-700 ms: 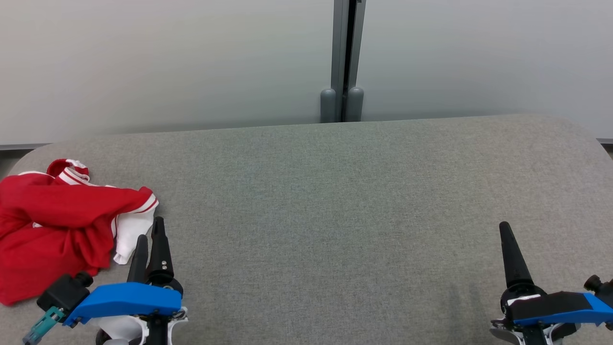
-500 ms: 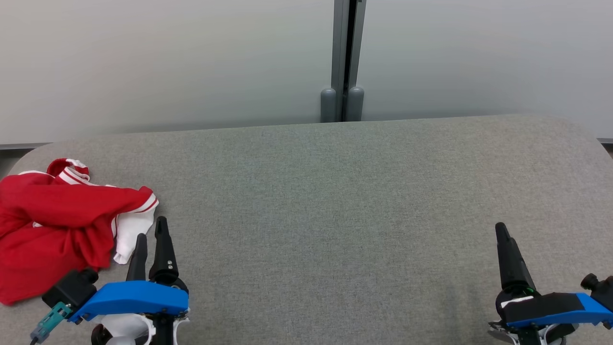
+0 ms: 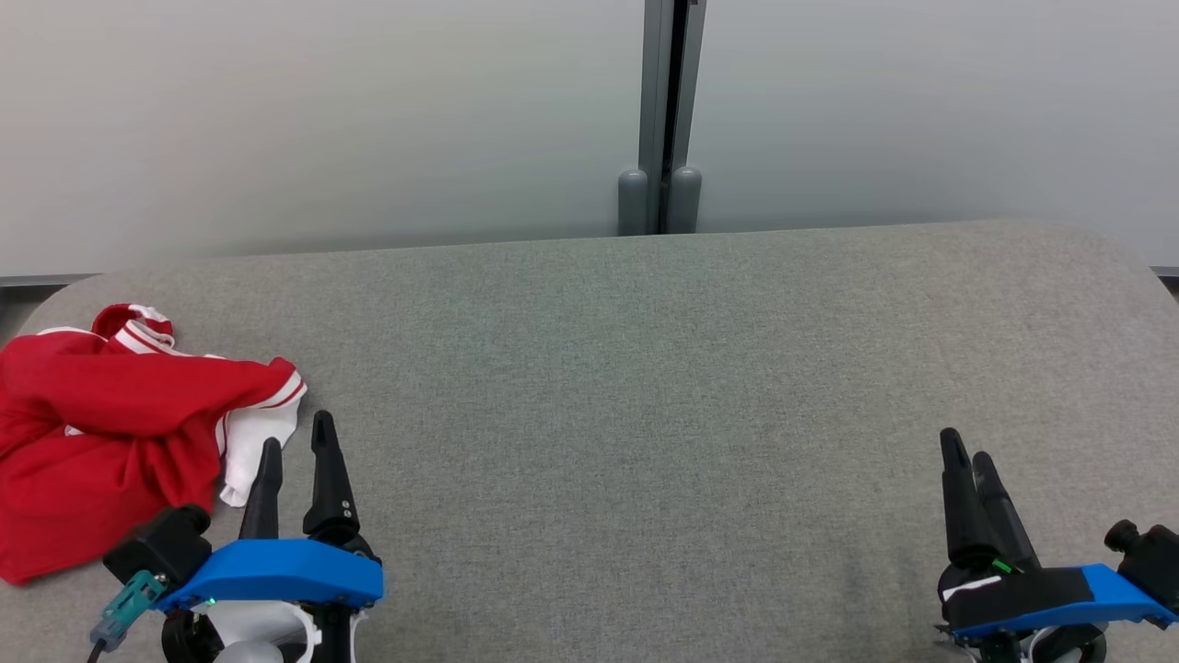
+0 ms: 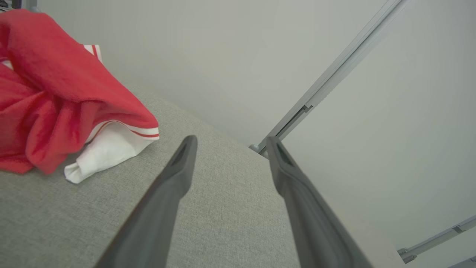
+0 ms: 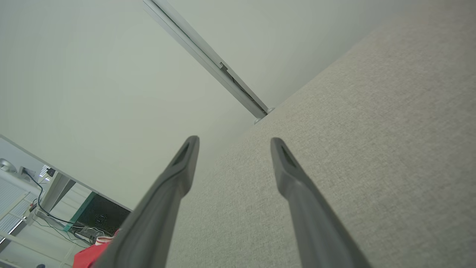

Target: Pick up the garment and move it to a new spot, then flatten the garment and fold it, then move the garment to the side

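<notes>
garment [image 3: 101,433] bunched at desk [image 3: 645,368] left edge, partly cut off; long axis unclear. left gripper [image 3: 296,430], right gripper [image 3: 964,445]: jaws released, empty.

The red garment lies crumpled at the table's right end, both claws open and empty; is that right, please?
Not quite: the head view shows the red garment crumpled at the table's left end; the left claw and right claw are open and empty.

I'm looking at a grey fabric-covered table [image 3: 663,387] with rounded far corners, spanning left to right. A red garment [image 3: 101,433] with white trim lies crumpled on its left end, a white fold poking out toward the right.
</notes>
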